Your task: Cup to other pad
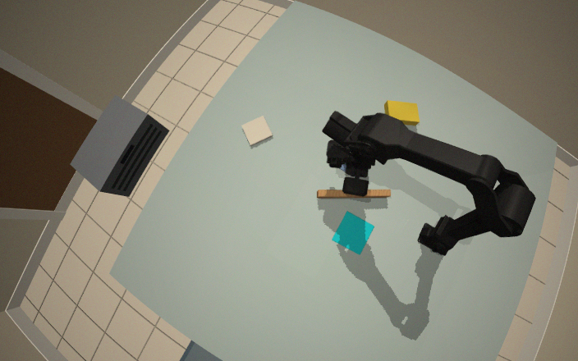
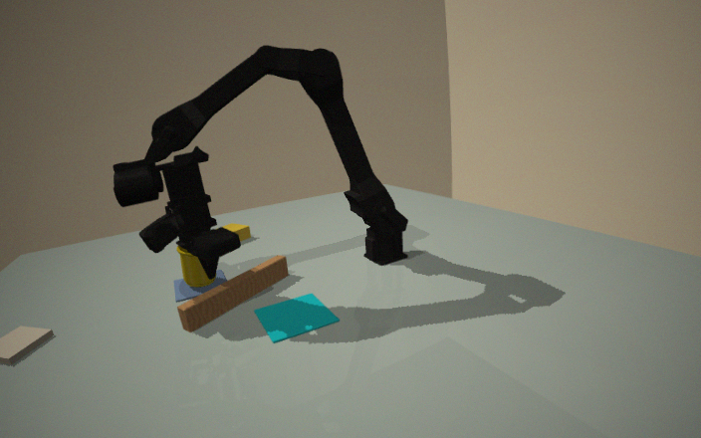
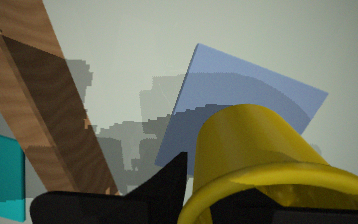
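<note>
The yellow cup (image 2: 192, 267) (image 3: 250, 140) stands upright or nearly so at the blue pad (image 2: 180, 293) (image 3: 210, 60); I cannot tell whether its base touches it. My gripper (image 2: 206, 266) (image 3: 196, 159) points down at the cup, with one black finger outside its wall and the other inside the rim. It is shut on the cup's wall. The marbles are not clearly visible inside. The teal pad (image 1: 353, 232) (image 2: 296, 318) (image 3: 0, 175) lies beside the beam with nothing on it. In the top view the arm hides the cup.
A wooden beam (image 1: 327, 194) (image 2: 233, 294) (image 3: 45, 90) lies between the two pads. A yellow block (image 1: 401, 111) (image 2: 241, 232) lies behind the gripper. A flat beige block (image 1: 257, 130) (image 2: 12, 344) lies off to the side, beyond the pads.
</note>
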`<state>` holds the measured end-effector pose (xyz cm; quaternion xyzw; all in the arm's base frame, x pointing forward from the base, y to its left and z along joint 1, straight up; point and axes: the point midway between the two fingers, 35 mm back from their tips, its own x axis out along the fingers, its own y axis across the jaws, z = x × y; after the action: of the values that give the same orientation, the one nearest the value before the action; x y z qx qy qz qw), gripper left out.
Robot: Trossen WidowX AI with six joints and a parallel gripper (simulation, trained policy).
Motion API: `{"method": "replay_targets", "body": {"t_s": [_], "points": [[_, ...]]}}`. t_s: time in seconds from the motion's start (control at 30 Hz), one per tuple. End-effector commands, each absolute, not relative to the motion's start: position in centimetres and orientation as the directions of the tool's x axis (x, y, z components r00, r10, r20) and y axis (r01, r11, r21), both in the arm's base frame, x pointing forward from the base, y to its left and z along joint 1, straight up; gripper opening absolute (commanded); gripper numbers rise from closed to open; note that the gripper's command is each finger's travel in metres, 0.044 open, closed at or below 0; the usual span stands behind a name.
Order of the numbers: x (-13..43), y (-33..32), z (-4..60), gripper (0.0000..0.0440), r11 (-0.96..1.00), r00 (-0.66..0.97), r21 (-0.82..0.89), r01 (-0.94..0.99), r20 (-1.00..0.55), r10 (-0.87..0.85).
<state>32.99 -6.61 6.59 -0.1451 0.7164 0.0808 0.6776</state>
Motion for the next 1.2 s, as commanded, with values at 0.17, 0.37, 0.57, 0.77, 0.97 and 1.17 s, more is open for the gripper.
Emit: {"method": "replay_targets", "body": {"t_s": [0.17, 0.37, 0.57, 0.77, 0.97, 1.17], "points": [[32.4, -5.9, 7.9, 0.0003, 0.921, -0.049, -0.058, -0.384, -0.995, -0.083], [32.0, -4.8, 9.5, 0.0003, 0.908, -0.048, -0.045, -0.417, -0.996, -0.071], [31.7, -3.7, 11.2, 0.0006, 0.894, -0.037, -0.04, -0.446, -0.997, -0.063], [31.6, -2.4, 12.5, 0.0, 0.878, -0.024, -0.043, -0.477, -0.998, -0.062], [31.6, -0.8, 13.2, 0.0, 0.86, -0.006, -0.05, -0.508, -0.998, -0.061], [31.5, 1.0, 13.8, 0.0, 0.842, 0.013, -0.058, -0.537, -0.998, -0.061]]}}
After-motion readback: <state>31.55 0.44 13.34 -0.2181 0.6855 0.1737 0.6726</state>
